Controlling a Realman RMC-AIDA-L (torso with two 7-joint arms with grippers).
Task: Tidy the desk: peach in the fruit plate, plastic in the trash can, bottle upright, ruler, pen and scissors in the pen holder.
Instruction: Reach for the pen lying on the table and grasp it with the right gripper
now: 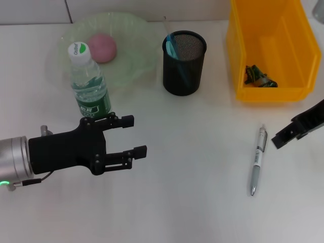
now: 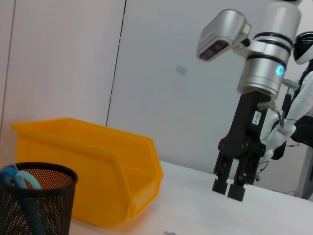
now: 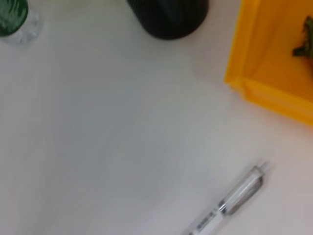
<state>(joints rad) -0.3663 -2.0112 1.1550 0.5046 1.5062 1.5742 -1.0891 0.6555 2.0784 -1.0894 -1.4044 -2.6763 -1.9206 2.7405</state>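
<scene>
The bottle [image 1: 88,83] stands upright at the near rim of the green fruit plate [image 1: 136,61], which holds the pink peach [image 1: 103,47]. My left gripper [image 1: 134,135] hovers open just in front of the bottle, holding nothing. The black mesh pen holder [image 1: 184,63] contains blue-handled scissors [image 1: 172,46] and a thin clear ruler [image 1: 166,23]. The pen [image 1: 258,161] lies on the table at the right. My right gripper [image 1: 289,134] hangs part open just right of the pen's upper end; the left wrist view shows this right gripper [image 2: 229,188] above the table. The yellow trash can [image 1: 298,55] holds crumpled plastic [image 1: 259,76].
In the right wrist view the pen [image 3: 230,203] lies below the trash can's corner [image 3: 266,73], with the pen holder [image 3: 168,17] and the bottle [image 3: 12,17] farther off. White table stretches between the arms.
</scene>
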